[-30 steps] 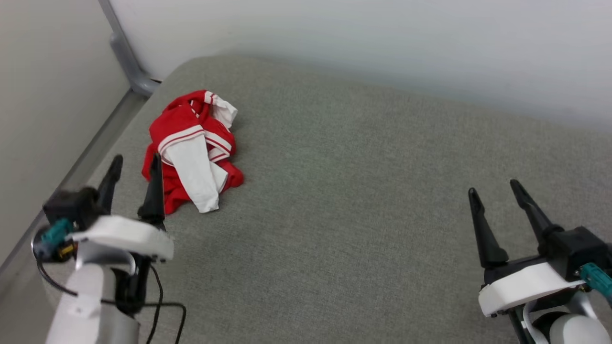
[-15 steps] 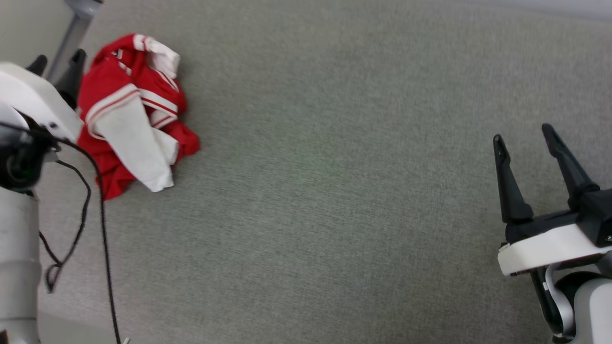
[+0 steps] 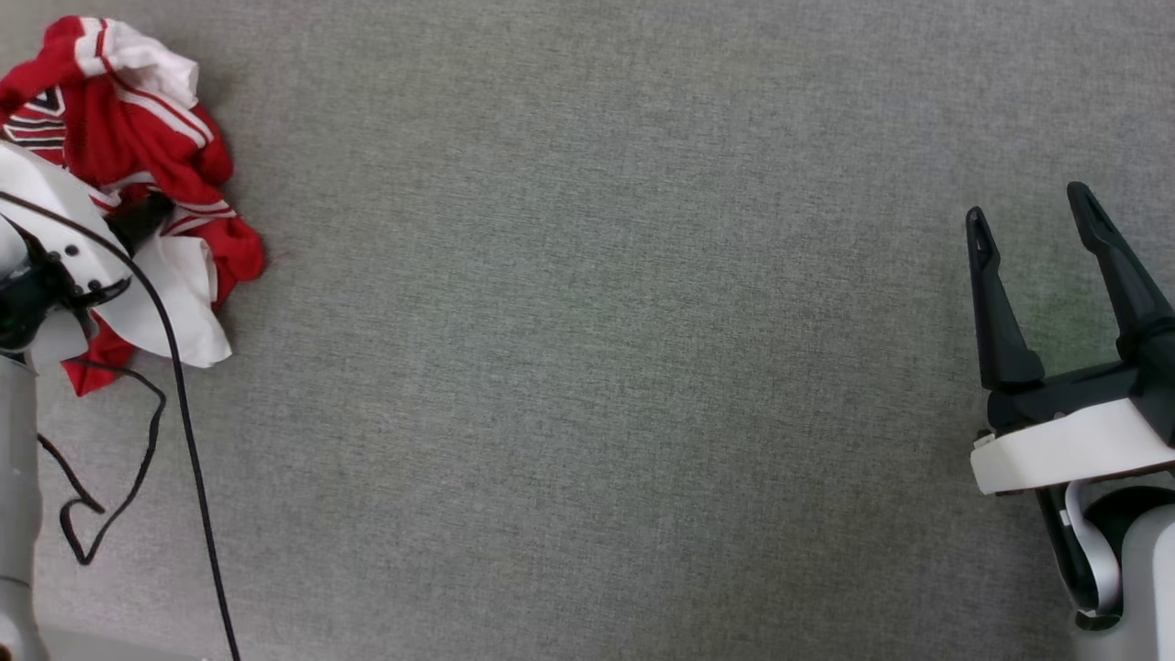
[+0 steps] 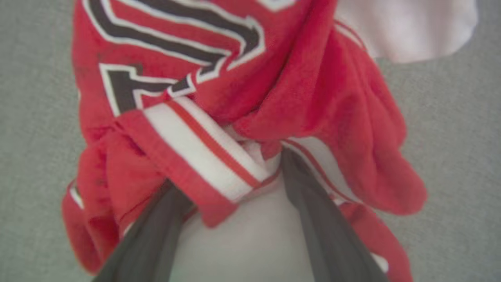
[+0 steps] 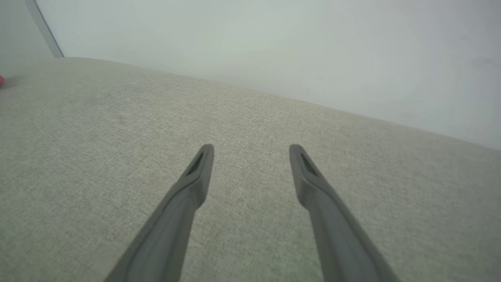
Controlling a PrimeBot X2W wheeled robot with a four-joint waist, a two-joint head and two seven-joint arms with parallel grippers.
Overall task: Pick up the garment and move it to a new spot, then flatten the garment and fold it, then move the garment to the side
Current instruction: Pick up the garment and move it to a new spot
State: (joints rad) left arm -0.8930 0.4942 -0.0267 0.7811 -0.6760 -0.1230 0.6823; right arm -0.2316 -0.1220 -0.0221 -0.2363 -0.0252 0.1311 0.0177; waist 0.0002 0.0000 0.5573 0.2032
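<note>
The garment (image 3: 138,138), a red jersey with white sleeves, striped trim and black white-outlined lettering, lies crumpled at the far left of the grey surface. My left gripper (image 4: 231,172) is pushed down into it, open, its two fingers spread with a white sleeve and striped trim (image 4: 207,152) between them. Only its left fingertip is buried under folds of cloth. In the head view one dark finger (image 3: 142,218) pokes out of the cloth below the white wrist housing. My right gripper (image 3: 1028,204) hangs open and empty far to the right, above bare fabric (image 5: 251,150).
The grey woven surface (image 3: 587,367) stretches wide between the two arms. A black cable (image 3: 184,413) loops down from the left wrist. In the right wrist view a pale wall (image 5: 274,47) rises behind the surface's far edge, with a grey post (image 5: 43,27) at the corner.
The head camera has tilted down and shifted, so the garment now sits at the top left. My left gripper went from beside the garment into it; the cloth has bunched and lettering now shows.
</note>
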